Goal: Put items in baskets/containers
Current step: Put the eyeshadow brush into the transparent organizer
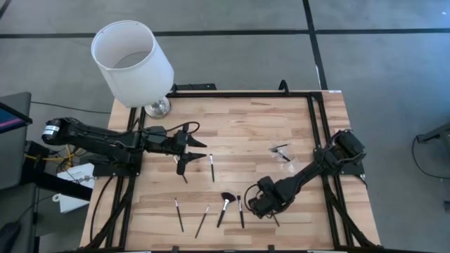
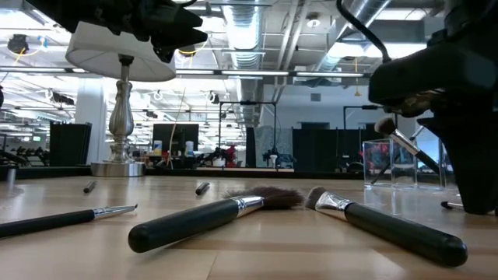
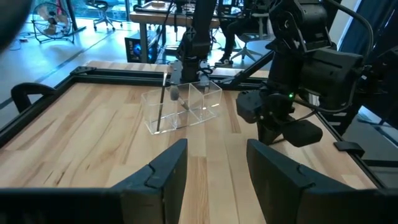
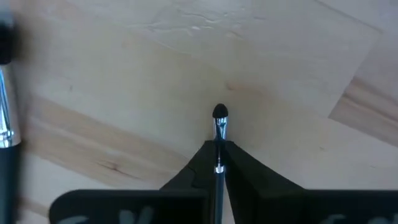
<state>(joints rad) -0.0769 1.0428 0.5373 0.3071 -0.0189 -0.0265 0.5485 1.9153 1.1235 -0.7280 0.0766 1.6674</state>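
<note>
Several slim black-handled brushes lie flat on the wooden table: one (image 1: 212, 167) near the middle, two (image 1: 178, 214) (image 1: 202, 221) at the near edge, a fluffy-headed one (image 1: 225, 209) and another (image 1: 240, 211) beside it. The clear container (image 1: 283, 151) stands right of centre, and brushes lean inside it (image 3: 160, 109). My right gripper (image 1: 266, 207) points down at the near right, shut on a slim brush (image 4: 220, 124). My left gripper (image 3: 214, 174) hovers open at the table's left side, touching nothing. My right gripper pinches the slim brush between its two fingers, just behind the silver ferrule (image 4: 219, 148). The fingers come from above, pointing down. The small black head (image 4: 220, 112) and the ferrule stick out past them, close over the tabletop. Whether the brush rests on the wood I cannot tell.
A white-shaded lamp (image 1: 132, 62) stands at the far left corner on a metal foot (image 1: 157, 107). A black frame (image 1: 313, 140) borders the table. Another brush's ferrule (image 4: 5, 124) lies close beside my right gripper. Bare wood (image 1: 246, 126) stretches between the arms.
</note>
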